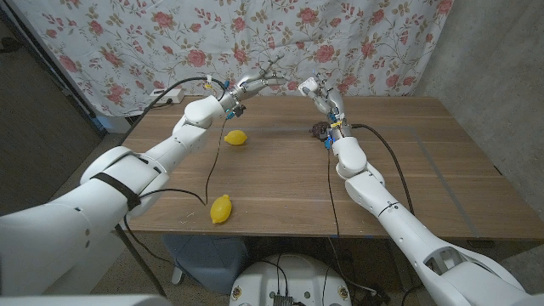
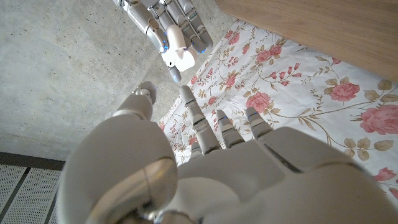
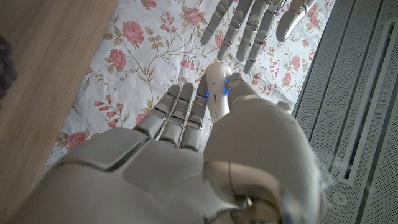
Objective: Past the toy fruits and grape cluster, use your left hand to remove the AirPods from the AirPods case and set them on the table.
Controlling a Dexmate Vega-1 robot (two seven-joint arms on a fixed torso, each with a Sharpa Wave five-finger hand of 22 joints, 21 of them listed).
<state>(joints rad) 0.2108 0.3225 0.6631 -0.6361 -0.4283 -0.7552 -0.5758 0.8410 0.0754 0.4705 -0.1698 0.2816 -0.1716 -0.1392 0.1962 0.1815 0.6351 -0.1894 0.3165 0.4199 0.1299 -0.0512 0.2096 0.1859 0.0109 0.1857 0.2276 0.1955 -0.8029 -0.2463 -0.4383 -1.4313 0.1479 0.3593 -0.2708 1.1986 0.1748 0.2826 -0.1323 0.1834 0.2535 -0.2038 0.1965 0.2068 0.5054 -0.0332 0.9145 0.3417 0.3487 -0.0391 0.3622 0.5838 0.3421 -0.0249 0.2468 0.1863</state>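
Head view showed the right hand [image 1: 309, 86] holding the white AirPods case [image 2: 180, 56] up beyond the grape cluster [image 1: 320, 129], the left hand [image 1: 259, 82] empty, fingers spread, just short of it, seemingly about to pinch out an AirPod.

White rose-print curtain [image 1: 255, 42] at 12 o'clock, pink blooms with olive-green leaves. Warm brown wood-grain table [image 1: 280, 183]. Two bright yellow toy lemons, one [image 1: 236, 138] around 11 o'clock, the other [image 1: 221, 208] at 7. Dark purplish grape cluster [image 1: 320, 129] near 1 o'clock. White case [image 3: 219, 87] held in pale grey right hand [image 3: 186, 155], tiny blue lights on the fingers [image 3: 200, 106]. Left hand [image 2: 205, 168] grey-white too.
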